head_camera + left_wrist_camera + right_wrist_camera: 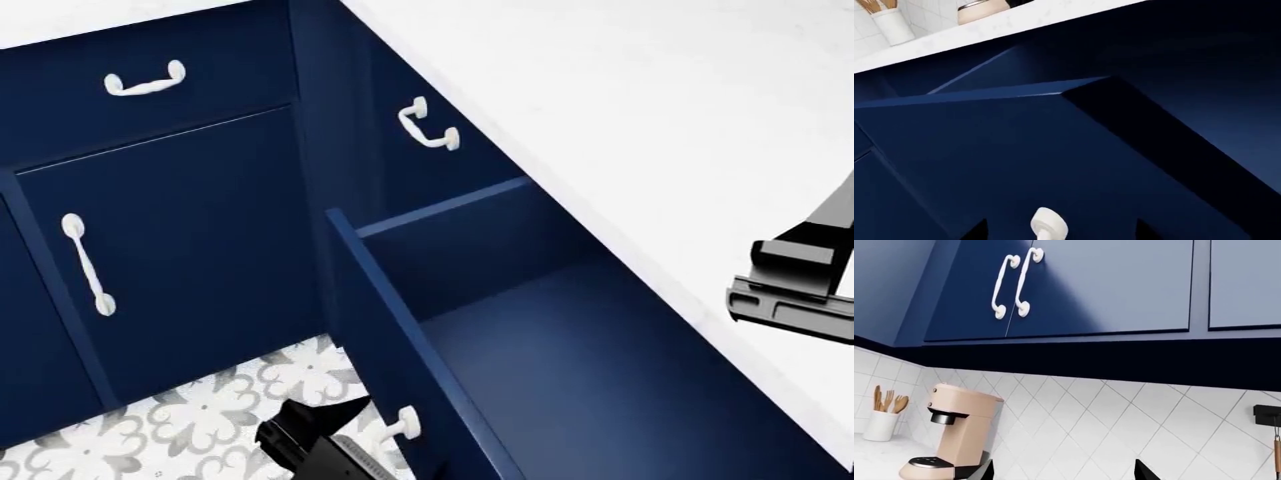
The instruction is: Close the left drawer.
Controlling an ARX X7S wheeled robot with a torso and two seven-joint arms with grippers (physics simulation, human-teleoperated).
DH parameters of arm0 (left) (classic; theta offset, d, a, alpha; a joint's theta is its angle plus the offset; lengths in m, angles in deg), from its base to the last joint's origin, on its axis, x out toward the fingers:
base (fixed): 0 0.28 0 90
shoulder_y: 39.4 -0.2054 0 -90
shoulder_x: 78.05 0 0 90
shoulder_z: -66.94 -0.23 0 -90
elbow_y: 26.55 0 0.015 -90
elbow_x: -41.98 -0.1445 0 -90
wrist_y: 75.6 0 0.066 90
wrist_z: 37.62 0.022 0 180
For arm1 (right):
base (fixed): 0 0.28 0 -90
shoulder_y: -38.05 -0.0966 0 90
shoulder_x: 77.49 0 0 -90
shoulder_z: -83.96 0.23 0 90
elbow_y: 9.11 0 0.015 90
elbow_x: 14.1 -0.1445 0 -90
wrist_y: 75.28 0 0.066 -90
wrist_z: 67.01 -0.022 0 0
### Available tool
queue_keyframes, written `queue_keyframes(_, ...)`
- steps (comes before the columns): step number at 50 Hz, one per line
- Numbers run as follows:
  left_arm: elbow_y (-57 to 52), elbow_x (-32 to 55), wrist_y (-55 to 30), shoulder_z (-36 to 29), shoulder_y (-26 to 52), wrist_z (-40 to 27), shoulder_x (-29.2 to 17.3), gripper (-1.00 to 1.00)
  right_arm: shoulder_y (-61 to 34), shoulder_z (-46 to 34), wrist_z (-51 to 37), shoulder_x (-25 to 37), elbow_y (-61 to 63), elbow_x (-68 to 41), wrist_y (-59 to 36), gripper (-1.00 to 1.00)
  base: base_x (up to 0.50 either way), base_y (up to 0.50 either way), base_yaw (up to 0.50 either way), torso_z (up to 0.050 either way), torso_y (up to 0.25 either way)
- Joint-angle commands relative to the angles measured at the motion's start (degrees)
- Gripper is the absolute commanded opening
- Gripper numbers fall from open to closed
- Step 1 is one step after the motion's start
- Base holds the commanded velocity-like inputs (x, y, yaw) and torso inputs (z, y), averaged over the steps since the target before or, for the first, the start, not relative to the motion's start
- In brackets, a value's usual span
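The left drawer (pixel 574 370) stands pulled far out, its plain navy inside showing. Its flat front panel (pixel 400 350) carries a white curved handle (pixel 400 424). My left gripper (pixel 340 425) is low beside that panel, just in front of the handle. In the left wrist view the panel (pixel 1021 160) fills the frame and the handle (pixel 1049 226) sits between my open fingertips (pixel 978 231), with no contact visible. My right gripper (pixel 787 290) is raised over the white countertop (pixel 641 120). It is open and empty, facing the tiled wall (pixel 1121 420).
A closed drawer (pixel 147 85) and a tall cabinet door with a long white handle (pixel 87 265) are left of the open drawer, over patterned floor tiles (pixel 200 420). A coffee machine (pixel 954 435) and a utensil holder (pixel 882 417) stand on the counter below the upper cabinets (pixel 1107 285).
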Motion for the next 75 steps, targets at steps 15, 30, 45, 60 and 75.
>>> queue_keyframes(15,-13.31,3.20,-5.59,-2.28,-2.04,-2.19,-7.74,1.00,-3.14,-3.79,-0.17,-0.71,0.72,0.34,-1.93,1.00,0.00,0.00,0.00,0.000,0.000)
queue_keyframes(30,-20.10,5.59,-7.64,1.97,-4.02,-7.73,-15.85,1.00,-5.71,-7.25,-0.19,-1.69,0.27,0.97,-2.34,1.00,0.00,0.00,0.00,0.000,0.000)
queue_keyframes(45,-29.22,10.65,-8.97,8.09,-10.64,-16.01,-24.98,1.00,-6.12,-7.90,-0.04,-1.77,0.47,0.76,-2.48,1.00,0.00,0.00,0.00,0.000,0.000)
queue_keyframes(60,-38.50,15.09,-8.38,14.39,-16.83,-24.68,-32.98,1.00,-8.00,-9.11,0.17,-1.98,0.27,0.77,-3.00,1.00,0.00,0.00,0.00,0.000,0.000)
queue_keyframes(75,-39.96,16.91,-5.45,17.46,-20.98,-27.28,-36.05,1.00,-21.45,-13.60,2.07,-0.72,9.97,-1.12,-17.79,1.00,0.00,0.00,0.00,0.000,0.000)
